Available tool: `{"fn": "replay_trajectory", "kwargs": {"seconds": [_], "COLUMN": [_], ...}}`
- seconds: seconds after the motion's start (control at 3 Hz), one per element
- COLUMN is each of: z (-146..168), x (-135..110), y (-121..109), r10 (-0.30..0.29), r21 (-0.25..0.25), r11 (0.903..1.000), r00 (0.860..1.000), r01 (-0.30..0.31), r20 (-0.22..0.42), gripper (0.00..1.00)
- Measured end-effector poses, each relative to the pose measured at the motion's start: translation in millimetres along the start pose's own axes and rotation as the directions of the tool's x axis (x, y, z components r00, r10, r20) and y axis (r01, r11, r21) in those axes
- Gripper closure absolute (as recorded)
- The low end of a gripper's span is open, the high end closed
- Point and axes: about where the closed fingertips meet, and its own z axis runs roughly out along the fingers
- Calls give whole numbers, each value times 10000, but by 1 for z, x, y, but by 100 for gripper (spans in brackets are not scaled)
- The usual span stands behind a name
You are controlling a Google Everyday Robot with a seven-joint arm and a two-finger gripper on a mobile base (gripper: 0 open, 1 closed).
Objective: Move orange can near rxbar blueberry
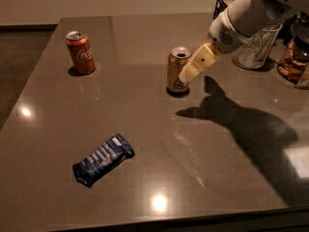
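Note:
The orange can (pixel 176 70) stands upright near the middle of the grey table (pixel 145 129), golden-orange with a silver top. The rxbar blueberry (pixel 103 159) lies flat at the front left, dark blue with white lettering. My gripper (pixel 190 70) comes in from the upper right on a white arm (pixel 251 13); its cream fingertip is right beside the can's right side, at about the height of its top.
A red cola can (pixel 80 52) stands at the back left. At the back right are a clear glass container (pixel 253 52), a jar with brown contents (pixel 294 57) and a black wire basket (pixel 223 4). The table's front edge runs along the bottom.

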Motion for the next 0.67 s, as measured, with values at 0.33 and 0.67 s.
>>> {"fn": "replay_trajectory", "kwargs": {"seconds": [0.33,0.67], "z": [17,28], "x": [-21,-28], "y": [3,6], "r10": [383,598], "r21": [-280,-405], "r11": [9989,9975], "r00": [9974,9957], "r01": [-366,-571], "r20": [612,708], "gripper": [0,18]}}
